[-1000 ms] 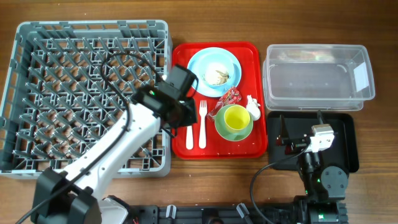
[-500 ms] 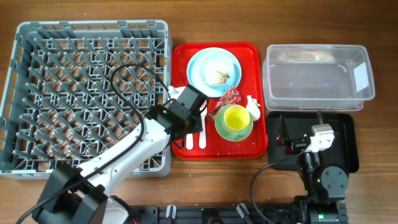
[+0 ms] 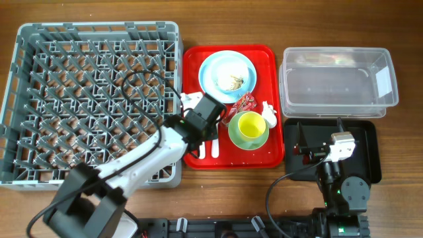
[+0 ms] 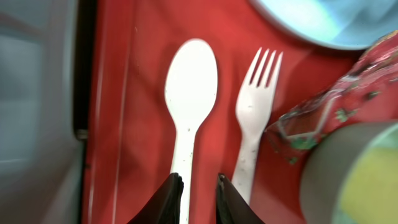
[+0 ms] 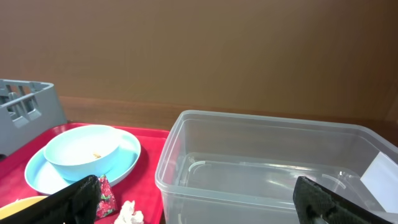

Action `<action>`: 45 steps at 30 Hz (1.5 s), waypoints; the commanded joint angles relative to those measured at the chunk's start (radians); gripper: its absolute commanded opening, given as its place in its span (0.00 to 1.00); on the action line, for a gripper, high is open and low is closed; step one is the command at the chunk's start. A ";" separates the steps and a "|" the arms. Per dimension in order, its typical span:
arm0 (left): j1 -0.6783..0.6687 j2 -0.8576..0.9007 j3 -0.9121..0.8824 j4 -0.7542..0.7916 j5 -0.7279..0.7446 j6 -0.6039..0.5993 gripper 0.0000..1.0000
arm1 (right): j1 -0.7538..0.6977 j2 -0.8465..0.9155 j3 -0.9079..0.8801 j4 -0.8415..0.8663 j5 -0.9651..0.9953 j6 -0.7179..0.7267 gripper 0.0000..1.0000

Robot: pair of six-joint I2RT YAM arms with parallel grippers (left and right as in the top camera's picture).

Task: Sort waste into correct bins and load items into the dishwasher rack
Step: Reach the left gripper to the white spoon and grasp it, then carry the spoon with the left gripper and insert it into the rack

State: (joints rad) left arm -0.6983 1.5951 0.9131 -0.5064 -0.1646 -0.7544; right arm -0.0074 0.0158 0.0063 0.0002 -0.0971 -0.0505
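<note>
The white plastic spoon lies flat inside the red tray's left edge, just beside the fork. It looks light, stiff and slick, so mid-handle is probably the best place to pinch it. The left fingers sit narrow astride that handle, though I cannot tell whether they touch it. The right fingers are spread wide, beyond the tray's right side.

We observe a brown wood-grain table filling the overhead frame to every edge under even light, and a plain brown wall spanning the upper half of the right wrist view.
</note>
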 commanded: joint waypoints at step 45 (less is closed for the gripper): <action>0.271 -0.313 0.136 -0.133 -0.164 0.373 0.04 | -0.004 -0.005 -0.001 0.005 -0.006 -0.002 1.00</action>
State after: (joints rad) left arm -0.5365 1.2606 1.0550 -0.6346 -0.4572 -0.5213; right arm -0.0074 0.0158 0.0063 0.0002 -0.0971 -0.0505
